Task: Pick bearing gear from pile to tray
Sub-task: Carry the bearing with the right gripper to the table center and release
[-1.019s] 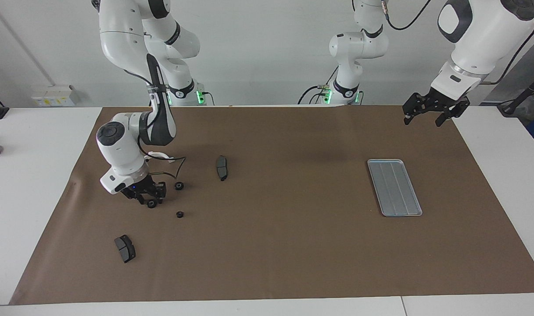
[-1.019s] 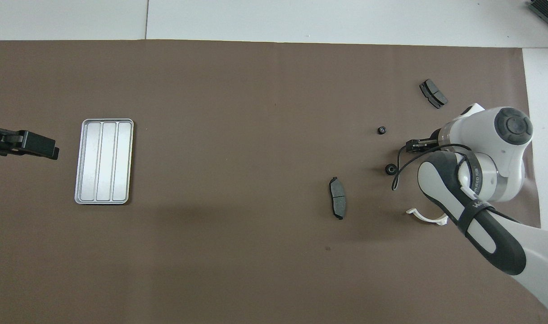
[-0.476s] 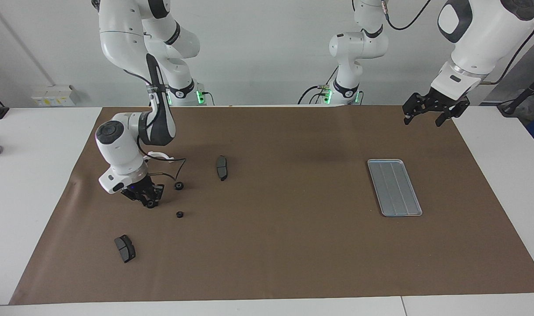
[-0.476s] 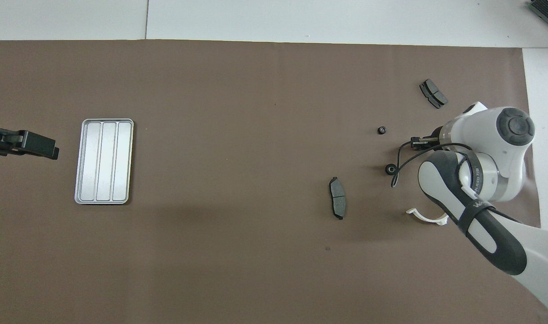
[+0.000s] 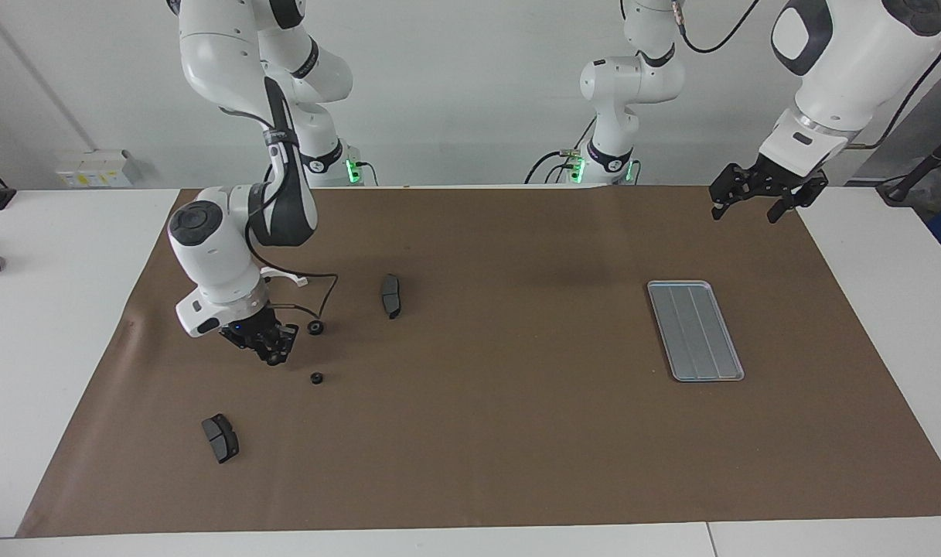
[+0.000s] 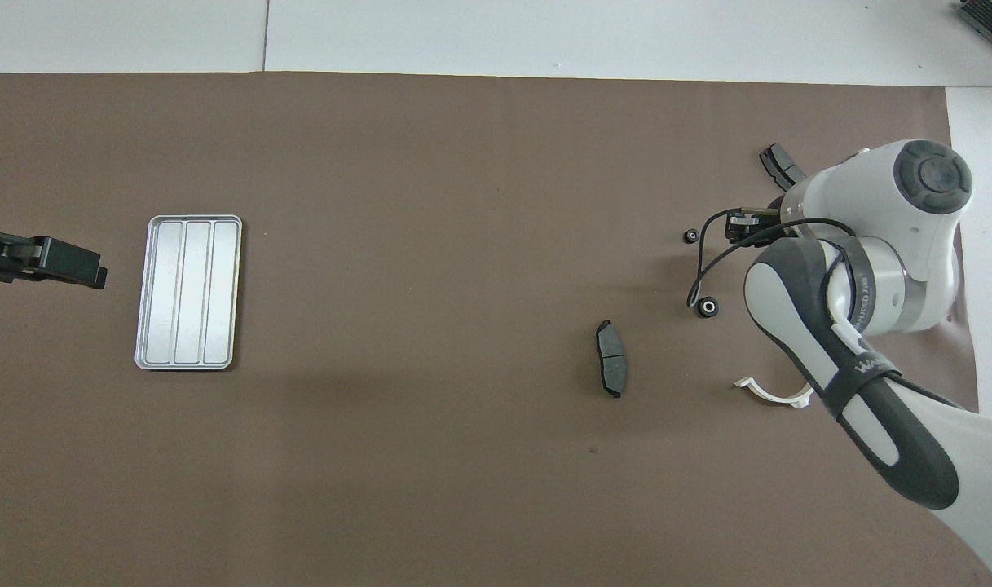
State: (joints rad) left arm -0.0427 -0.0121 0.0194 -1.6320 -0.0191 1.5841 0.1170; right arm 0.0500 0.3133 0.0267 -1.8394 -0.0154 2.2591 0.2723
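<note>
Plainly, the right gripper (image 5: 274,354) hangs low over the brown paper mat (image 5: 478,449) at the right arm's end of the table. Its fingers are drawn in close on what looks like a small black round gear (image 5: 272,358) (black on black, so the hold is a judgement). The flat silver-grey grooved metal tray (image 5: 696,330) lies well apart, toward the left arm's end, with nothing in it.

The left gripper (image 5: 756,203) waits, fingers spread and empty, over the mat's corner by its own base.

The carry across the whole mat is the main risk. A small round part pinched at the fingertips could pivot or slip out if the arm swings fast, then roll away.

The arm's black cable (image 5: 327,298) loops down near one of the two loose black gears (image 5: 314,328), and could drag it.

Releasing high over the tray could make the gear bounce over the low rim.

The dark grey curved pads (image 5: 391,295) and the white half-ring bracket (image 6: 773,394) lie clear of the path.
</note>
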